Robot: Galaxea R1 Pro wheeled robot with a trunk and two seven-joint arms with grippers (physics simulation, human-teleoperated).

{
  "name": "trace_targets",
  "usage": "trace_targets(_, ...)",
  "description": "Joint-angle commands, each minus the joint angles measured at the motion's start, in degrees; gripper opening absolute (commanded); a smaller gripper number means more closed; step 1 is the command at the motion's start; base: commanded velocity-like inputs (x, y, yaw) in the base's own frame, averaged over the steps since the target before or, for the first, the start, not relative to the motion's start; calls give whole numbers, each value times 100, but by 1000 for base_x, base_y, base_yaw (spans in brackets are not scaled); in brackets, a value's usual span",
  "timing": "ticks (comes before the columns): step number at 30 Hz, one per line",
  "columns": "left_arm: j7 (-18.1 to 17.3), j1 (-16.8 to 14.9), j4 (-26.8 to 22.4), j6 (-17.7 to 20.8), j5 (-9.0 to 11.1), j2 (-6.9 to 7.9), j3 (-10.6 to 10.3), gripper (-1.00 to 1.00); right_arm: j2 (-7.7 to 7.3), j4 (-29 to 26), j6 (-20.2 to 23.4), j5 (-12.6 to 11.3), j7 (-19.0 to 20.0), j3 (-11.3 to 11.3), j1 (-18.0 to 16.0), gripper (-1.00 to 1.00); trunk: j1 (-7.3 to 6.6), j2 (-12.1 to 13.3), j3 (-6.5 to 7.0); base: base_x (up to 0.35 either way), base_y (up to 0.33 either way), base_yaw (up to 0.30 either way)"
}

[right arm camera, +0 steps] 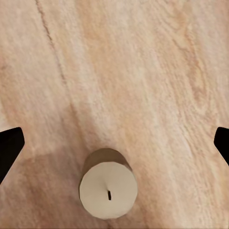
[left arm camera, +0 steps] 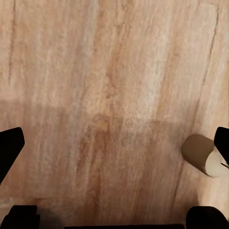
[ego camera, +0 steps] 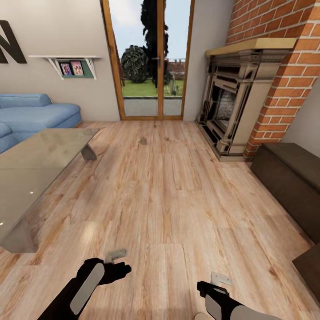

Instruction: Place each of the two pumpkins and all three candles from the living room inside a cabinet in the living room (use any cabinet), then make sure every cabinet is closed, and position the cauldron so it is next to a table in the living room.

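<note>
Two tools, left tool [ego camera: 116, 257] and right tool [ego camera: 221, 281], hang released over grained plank floor [ego camera: 169, 200]; a stubby beige cylindrical candle [right arm camera: 108, 189] stands upright; glass tabletop [ego camera: 31, 164] far left.

Candle [left arm camera: 206, 155] partly hidden behind a finger [left arm camera: 223, 143] — cabinet [ego camera: 291, 178] cut off.

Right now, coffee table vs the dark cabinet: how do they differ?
The table has a reflective greyish glass top on spread legs, open underneath; the cabinet is a solid dark-brown wooden box reaching the floor. The table stands on the robot's left, in front of the blue sofa; the cabinet runs along the right wall past the brick fireplace. Both are low, long, flat-topped, with nothing visible on top.
</note>
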Motion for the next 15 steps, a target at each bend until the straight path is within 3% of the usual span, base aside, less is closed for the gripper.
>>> trace_targets(1,57,-4,-52,4,66,15,44,100,2,3,-21,-60,-16,47,-3,100,22,-44,-23,0,0,0)
trace_targets(7,54,5,-203,59,67,99,373,100,3,-1,-33,-61,-18,46,-4,100,154,-284,-131,0,0,0)
trace_targets(12,21,5,-469,546,77,331,775,100,1,-1,-37,-65,-27,40,-3,100,263,-485,-221,0,0,0)
trace_targets(15,16,5,-496,681,71,356,993,100,1,-1,-32,-68,-36,38,-3,100,329,-605,-275,0,0,0)
